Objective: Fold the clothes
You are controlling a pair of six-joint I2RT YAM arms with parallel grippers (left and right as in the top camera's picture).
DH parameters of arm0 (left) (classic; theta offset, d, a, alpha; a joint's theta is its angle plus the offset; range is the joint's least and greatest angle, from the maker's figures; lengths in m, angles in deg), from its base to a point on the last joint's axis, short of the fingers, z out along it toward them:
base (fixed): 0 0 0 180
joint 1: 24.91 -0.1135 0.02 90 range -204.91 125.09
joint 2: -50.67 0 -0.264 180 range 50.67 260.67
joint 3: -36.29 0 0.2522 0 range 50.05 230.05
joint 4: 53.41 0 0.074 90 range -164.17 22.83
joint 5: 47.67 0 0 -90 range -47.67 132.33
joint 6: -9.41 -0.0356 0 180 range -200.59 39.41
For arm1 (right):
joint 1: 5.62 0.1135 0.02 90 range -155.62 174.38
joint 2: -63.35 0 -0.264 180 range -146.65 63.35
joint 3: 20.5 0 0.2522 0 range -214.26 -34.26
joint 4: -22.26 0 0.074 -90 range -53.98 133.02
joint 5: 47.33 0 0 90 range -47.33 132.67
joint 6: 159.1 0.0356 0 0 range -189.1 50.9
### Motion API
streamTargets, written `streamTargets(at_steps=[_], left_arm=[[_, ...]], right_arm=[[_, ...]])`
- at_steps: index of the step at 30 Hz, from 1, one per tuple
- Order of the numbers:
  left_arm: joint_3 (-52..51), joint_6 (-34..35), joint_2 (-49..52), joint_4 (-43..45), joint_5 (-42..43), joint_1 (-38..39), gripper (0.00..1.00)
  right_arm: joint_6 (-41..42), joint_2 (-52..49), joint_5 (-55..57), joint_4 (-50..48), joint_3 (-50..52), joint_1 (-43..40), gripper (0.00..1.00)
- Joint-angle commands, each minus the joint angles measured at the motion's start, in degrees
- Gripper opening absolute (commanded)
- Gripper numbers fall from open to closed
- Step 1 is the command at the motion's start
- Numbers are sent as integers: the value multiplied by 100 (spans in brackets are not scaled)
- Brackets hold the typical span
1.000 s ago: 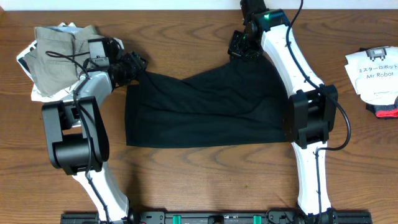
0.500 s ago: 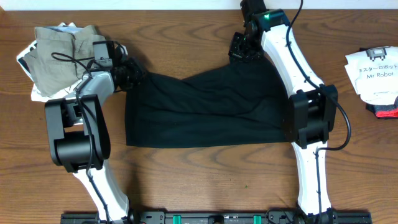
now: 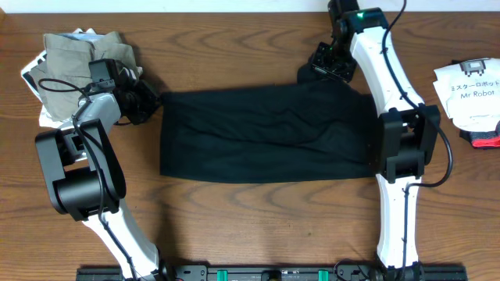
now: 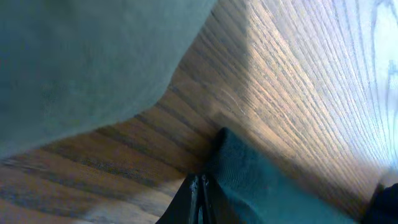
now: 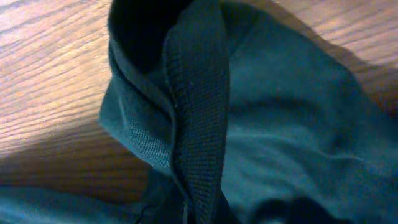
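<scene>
The black shirt (image 3: 266,136) lies folded in a wide band across the middle of the table, stretched between both arms. My left gripper (image 3: 148,101) is shut on its upper left corner; in the left wrist view the closed fingertips (image 4: 200,190) pinch the edge of the dark fabric (image 4: 261,186). At the upper right corner, my right gripper (image 3: 326,69) is shut on the shirt; the right wrist view shows a ribbed band (image 5: 199,112) of the shirt running into the closed jaws (image 5: 189,214). The jaws themselves are mostly hidden by cloth.
A khaki-grey garment (image 3: 78,58) lies bunched on a white printed one (image 3: 33,74) at the back left, close behind my left gripper; its fabric (image 4: 74,62) fills the left wrist view's upper left. A white printed sheet (image 3: 467,90) and a red item (image 3: 488,140) sit at the right edge.
The left gripper closed on the shirt's corner and moved left. The right gripper moved right with its corner. The shirt's sagging top edge is now pulled straight and flat.
</scene>
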Motion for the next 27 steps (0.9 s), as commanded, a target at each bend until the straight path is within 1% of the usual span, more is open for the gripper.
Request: streamTargets(at_steps=[1,9,16,21,27], left_arm=[[59,-157,-212,-68,50,11,6],[59,-160,-417,-302,92,11,6],[59,-160,-1117,-529,149,11,6],[59,-332,-1528,-841,133,11,6],[57,-378,-1550,-1316,129,11,6]], right_arm=[[-186,168,122,44,-118,13,1],[-197,168,120,352,-118,35,1],[-197,170,122,682,-118,57,1],[-197,170,125,837,-118,92,1],[-195,238,382,1049,-118,116,1]])
